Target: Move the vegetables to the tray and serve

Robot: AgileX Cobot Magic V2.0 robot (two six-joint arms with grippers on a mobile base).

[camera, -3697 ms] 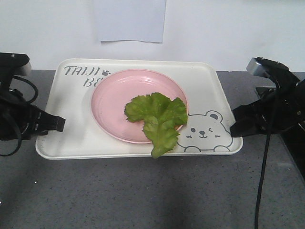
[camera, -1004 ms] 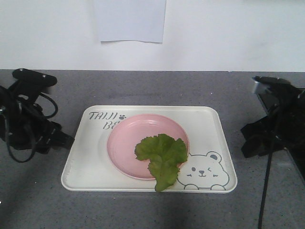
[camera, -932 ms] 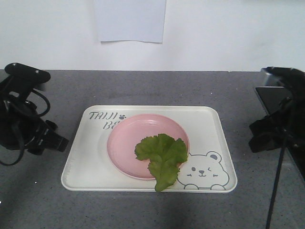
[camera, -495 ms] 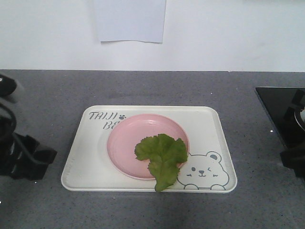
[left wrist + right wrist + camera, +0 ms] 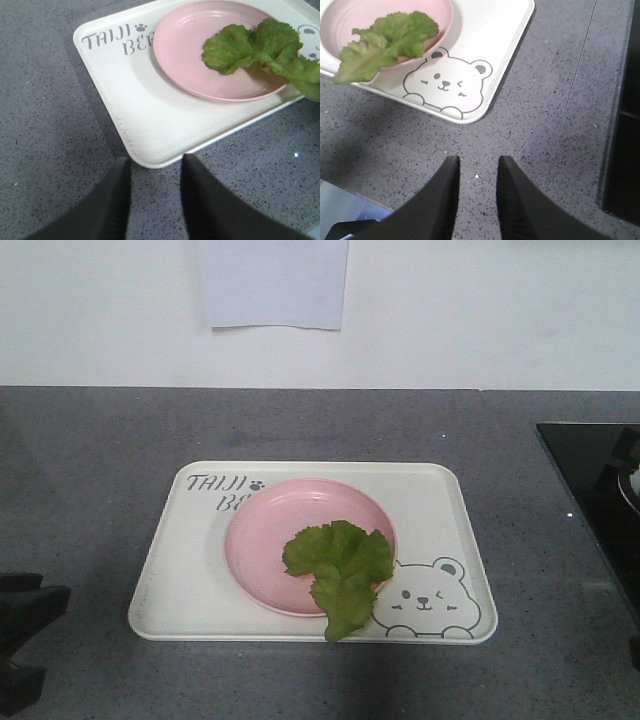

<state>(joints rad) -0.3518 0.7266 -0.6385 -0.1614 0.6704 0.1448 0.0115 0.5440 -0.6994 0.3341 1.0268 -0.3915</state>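
Observation:
The vegetables, one frilly green lettuce leaf point(image 5: 340, 570), lie on a round pink plate point(image 5: 270, 530), with the leaf tip hanging over the plate's front rim. The plate sits on the cream tray point(image 5: 450, 500), which rests flat on the grey counter. In the left wrist view my left gripper point(image 5: 155, 162) is open and empty, its fingertips just short of the tray point(image 5: 140, 115) corner, with the leaf point(image 5: 260, 47) farther off. My right gripper point(image 5: 478, 160) is open and empty over bare counter, a short way from the bear corner of the tray point(image 5: 495, 30) and the leaf point(image 5: 385, 37).
A black glossy panel point(image 5: 590, 490) is set into the counter at the right, seen also as the black panel point(image 5: 627, 100) beside my right gripper. A white paper sheet point(image 5: 272, 285) hangs on the back wall. A dark part of my left arm point(image 5: 25, 640) shows at the bottom left.
The tray, held at both ends at first, now lies on the counter. Over the last second both arms drew back from its sides and mostly left the front view.

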